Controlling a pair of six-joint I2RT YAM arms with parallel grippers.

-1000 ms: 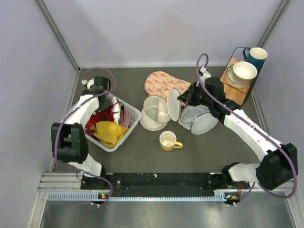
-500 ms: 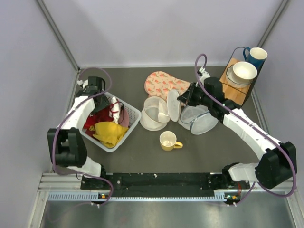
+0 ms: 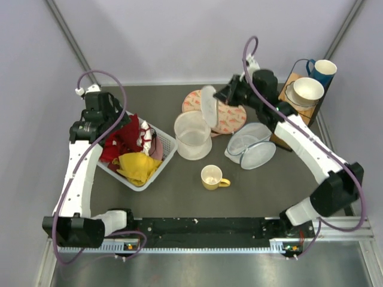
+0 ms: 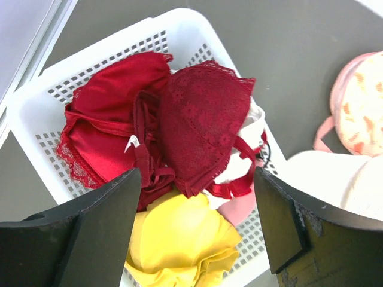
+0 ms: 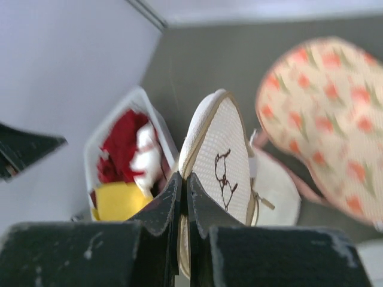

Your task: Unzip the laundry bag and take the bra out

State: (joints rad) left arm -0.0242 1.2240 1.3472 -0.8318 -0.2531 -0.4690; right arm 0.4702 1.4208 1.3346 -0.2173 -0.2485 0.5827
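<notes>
Since a second ago the right claw (image 5: 182,179) has lifted the flap (image 3: 208,106) of the bag (image 3: 192,137) up and toward the far side. The flap stood between the bag and the grey pouch (image 3: 251,149) then; it now hangs over the near edge of the pink pouch (image 3: 226,115). The claw is clenched on the flap's rim, black mark facing the wrist camera. The bag's body now stands open and round. The left arm has risen and stretched out; the left claw (image 4: 196,179) hangs released, fingers wide apart, over the basket (image 3: 169,145).

The bra (image 3: 139,166) lies toward the far end of the basket, on top of the other garments (image 4: 161,119).

The bench (image 3: 179,191) is dark grey, with pale walls on three sides and a metal rail (image 3: 197,242) along its near edge.

Counted: three pouches, one basket, two mugs, namely the yellow mug (image 3: 211,177) near the middle and the blue mug (image 3: 324,70) at the far right. A wooden stand (image 3: 293,110) carries stacked white bowls (image 3: 306,89). In the basket are two red pieces, one yellow, one pink.
</notes>
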